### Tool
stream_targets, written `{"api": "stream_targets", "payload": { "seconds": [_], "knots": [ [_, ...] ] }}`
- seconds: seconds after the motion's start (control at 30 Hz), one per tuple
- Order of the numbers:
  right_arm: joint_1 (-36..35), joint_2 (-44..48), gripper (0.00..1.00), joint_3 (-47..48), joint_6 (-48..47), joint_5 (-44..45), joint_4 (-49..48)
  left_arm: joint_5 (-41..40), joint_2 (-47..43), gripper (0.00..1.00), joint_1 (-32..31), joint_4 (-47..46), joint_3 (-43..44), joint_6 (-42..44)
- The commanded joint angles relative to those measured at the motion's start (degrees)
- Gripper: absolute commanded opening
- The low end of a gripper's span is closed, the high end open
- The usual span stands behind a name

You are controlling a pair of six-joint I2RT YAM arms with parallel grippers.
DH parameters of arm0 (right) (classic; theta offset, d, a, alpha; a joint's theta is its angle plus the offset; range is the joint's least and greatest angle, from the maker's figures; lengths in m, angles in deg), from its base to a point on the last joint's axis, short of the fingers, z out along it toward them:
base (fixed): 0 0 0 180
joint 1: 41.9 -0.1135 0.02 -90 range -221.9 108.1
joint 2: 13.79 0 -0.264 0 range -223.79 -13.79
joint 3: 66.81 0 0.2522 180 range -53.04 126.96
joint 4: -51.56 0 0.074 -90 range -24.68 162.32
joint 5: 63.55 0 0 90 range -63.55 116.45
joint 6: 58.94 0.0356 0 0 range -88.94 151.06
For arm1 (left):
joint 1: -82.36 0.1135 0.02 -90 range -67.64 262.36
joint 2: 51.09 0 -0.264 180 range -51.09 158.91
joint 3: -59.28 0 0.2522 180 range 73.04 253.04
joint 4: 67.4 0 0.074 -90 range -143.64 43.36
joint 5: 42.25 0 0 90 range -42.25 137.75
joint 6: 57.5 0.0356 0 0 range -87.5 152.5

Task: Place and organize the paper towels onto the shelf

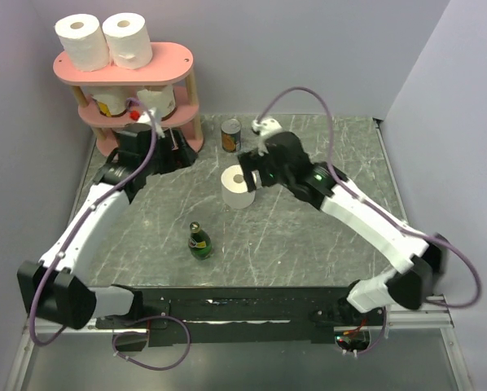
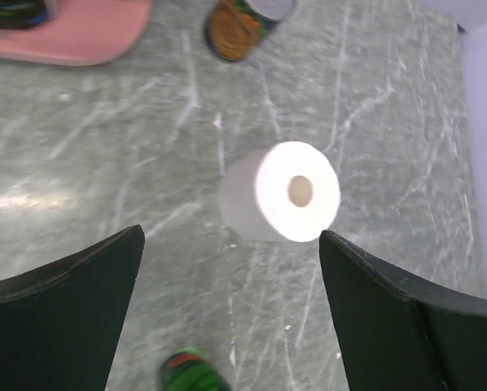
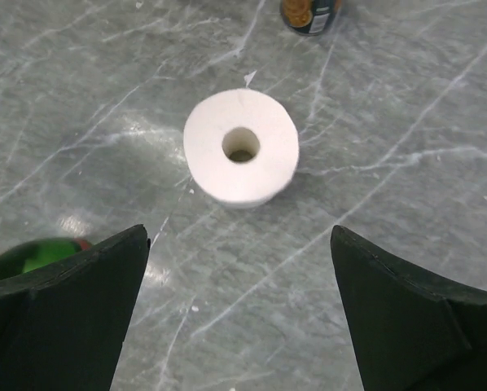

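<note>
The right gripper (image 3: pixel 239 232) is hanging closest to the lens in its wrist view, its two dark fingers (image 3: pixel 72 309) spreading wide and clasping nothing. Directly beneath the gap, the plain white roll (image 3: pixel 241 147) is standing on end on the grey marbled table (image 3: pixel 406 98), its hollow core facing up and its sides free of both fingers. In the top view this same roll (image 1: pixel 237 187) is sitting near the middle of the table, just under the tip of the right arm.

The left gripper (image 2: pixel 231 236) is likewise gaping, empty, with the roll lying well ahead of it in its wrist view. Its arm is reaching toward the foot of the pink shelf (image 1: pixel 174 61) at the far left corner.

Two more white paper towels (image 1: pixel 82 39) (image 1: pixel 128 37) are standing side by side on the shelf's top board. On the middle board a roll with a printed wrapper (image 1: pixel 109 102) is sitting beside a pale roll (image 1: pixel 158 99), both partly hidden by the top board and the left arm's cable.

The small tin can (image 1: pixel 230 134) is standing just behind the white roll, between it and the shelf's right end. The green bottle (image 1: pixel 199 242) is standing upright on the near side of the roll, apart from it.
</note>
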Motion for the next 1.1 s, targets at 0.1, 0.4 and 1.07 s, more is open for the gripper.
{"api": "stream_targets", "payload": {
  "seconds": [0.1,0.4,1.07],
  "knots": [
    [0.4,17.9,1.00,-18.8,4.7,0.3,-4.0,0.8,11.4,0.92,-6.1,-2.3,7.3,-3.9],
    [0.4,35.3,0.99,-29.7,6.7,1.6,-5.2,-2.0,25.2,0.86,-11.4,-2.1,13.3,-4.2],
    [0.3,41.7,1.00,-32.3,7.2,3.0,-4.4,-1.0,35.7,0.79,-14.4,-3.2,15.3,-3.7]
  ]
}}
